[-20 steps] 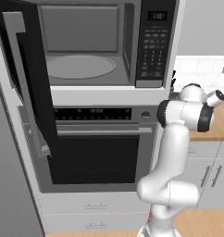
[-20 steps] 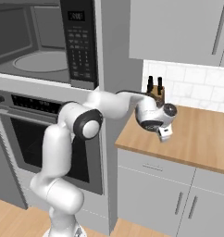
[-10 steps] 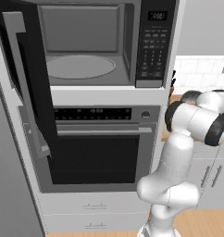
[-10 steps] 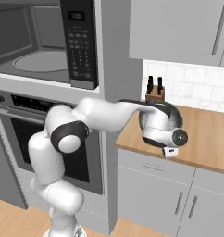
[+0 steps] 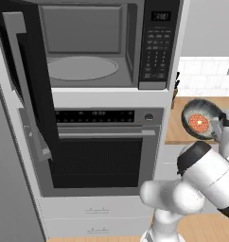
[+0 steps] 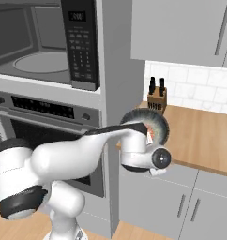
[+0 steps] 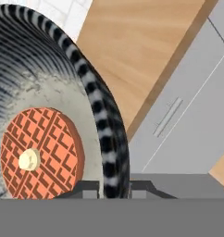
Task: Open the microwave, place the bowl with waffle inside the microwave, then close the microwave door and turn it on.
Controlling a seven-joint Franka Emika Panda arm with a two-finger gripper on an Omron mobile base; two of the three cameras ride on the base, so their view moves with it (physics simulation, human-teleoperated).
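Ribbed round bowl (image 7: pixel 104 134) (pinched by fingers (image 7: pixel 88 187)) holds gridded waffle (image 7: pixel 42 152).

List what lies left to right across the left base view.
microwave door → turntable → keypad panel → bowl with the waffle

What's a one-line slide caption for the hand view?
Gripper pinching the rim of the bowl, waffle inside, above the wooden counter.
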